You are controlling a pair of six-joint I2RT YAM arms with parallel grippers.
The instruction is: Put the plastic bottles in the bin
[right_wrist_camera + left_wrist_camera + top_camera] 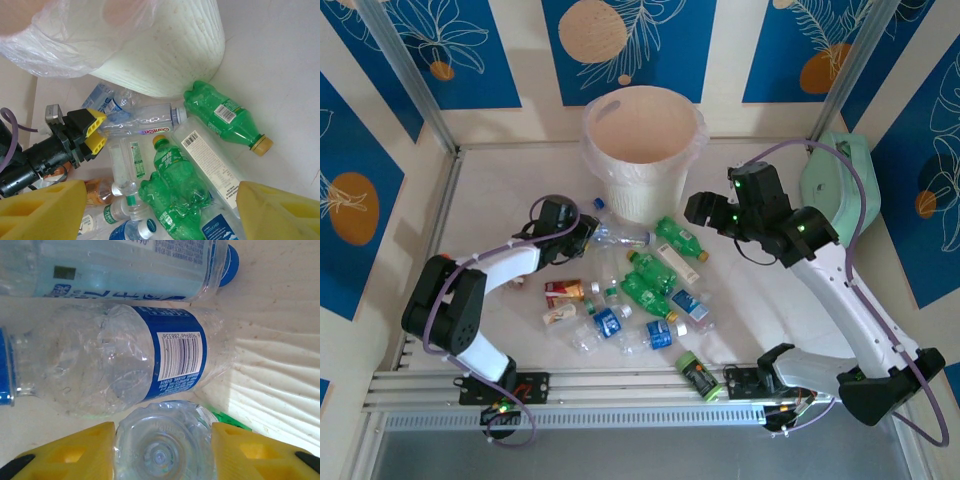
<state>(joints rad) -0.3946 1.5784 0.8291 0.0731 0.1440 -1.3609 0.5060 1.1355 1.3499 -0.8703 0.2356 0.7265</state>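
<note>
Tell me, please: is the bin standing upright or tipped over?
Upright. The bin stands on its base, open mouth facing up, bag folded over its rim.

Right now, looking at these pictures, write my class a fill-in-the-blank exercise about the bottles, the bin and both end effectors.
1. The fingers of the left end effector, part open over a clear bottle, are coloured ___.
2. The bin is lined with a clear plastic ___.
3. The right end effector is ___, with nothing between its fingers.
Missing words: yellow; bag; open.
</note>
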